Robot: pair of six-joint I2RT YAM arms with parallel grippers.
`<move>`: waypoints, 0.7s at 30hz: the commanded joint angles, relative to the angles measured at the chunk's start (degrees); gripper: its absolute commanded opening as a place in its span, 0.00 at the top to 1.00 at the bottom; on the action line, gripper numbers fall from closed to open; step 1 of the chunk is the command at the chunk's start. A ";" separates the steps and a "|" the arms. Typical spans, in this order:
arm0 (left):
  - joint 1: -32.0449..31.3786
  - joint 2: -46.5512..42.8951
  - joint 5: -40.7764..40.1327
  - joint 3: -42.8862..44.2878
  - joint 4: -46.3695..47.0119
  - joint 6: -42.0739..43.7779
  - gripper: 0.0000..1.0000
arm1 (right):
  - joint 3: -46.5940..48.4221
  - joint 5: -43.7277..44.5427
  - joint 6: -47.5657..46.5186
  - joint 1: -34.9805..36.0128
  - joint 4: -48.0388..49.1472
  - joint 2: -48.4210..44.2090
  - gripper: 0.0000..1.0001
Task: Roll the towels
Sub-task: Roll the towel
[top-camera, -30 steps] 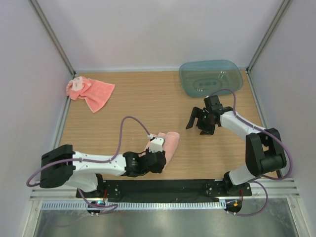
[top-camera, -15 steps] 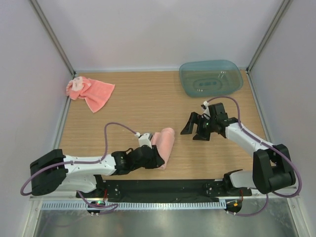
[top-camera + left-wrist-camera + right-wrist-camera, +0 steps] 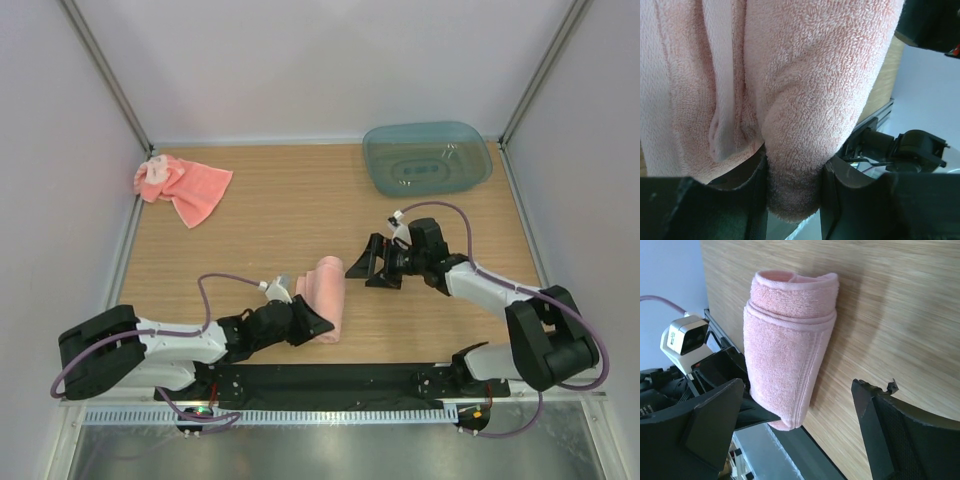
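A rolled salmon-pink towel (image 3: pixel 325 292) lies near the table's front edge, its far end pointing away from the arms. My left gripper (image 3: pixel 308 326) is shut on its near end; in the left wrist view the terry roll (image 3: pixel 805 90) is pinched between both fingers (image 3: pixel 752 197). My right gripper (image 3: pixel 364 268) stands open just right of the roll's far end, not touching it. In the right wrist view the roll (image 3: pixel 785 350) lies between and beyond the wide-spread jaws of the right gripper (image 3: pixel 797 390). A second towel (image 3: pixel 185 188) lies crumpled at the back left.
A translucent blue-green tub (image 3: pixel 427 158) stands at the back right. The black base rail (image 3: pixel 330 378) runs along the near edge, just below the roll. White walls and metal posts enclose the wooden table (image 3: pixel 290 215).
The left arm has held the rolled towel in much the same place near the front edge. The right gripper has swung left to the roll's far end, its jaws spreading a little wider.
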 commanded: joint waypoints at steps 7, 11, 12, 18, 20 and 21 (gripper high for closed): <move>1.29 -2.23 4.67 -4.58 -11.63 -6.95 0.93 | -1.50 2.25 3.38 9.74 21.02 10.04 0.03; 2.17 -5.40 4.93 -7.05 -11.63 -8.53 0.89 | -0.89 3.56 4.26 12.55 25.78 14.62 0.07; 2.26 -5.92 5.02 -7.23 -12.16 -8.62 0.86 | -0.54 3.57 4.35 13.60 26.13 15.59 0.09; 2.70 -7.86 5.37 -7.93 -15.06 -8.27 0.67 | 0.25 5.76 5.67 16.16 28.24 18.76 0.22; 2.79 -8.13 5.28 -6.79 -16.82 -7.13 0.60 | 0.95 6.64 5.58 16.69 26.40 18.41 0.28; 2.79 -8.13 5.02 -5.74 -20.04 -6.43 0.51 | 1.48 7.08 5.32 16.95 25.00 18.23 0.30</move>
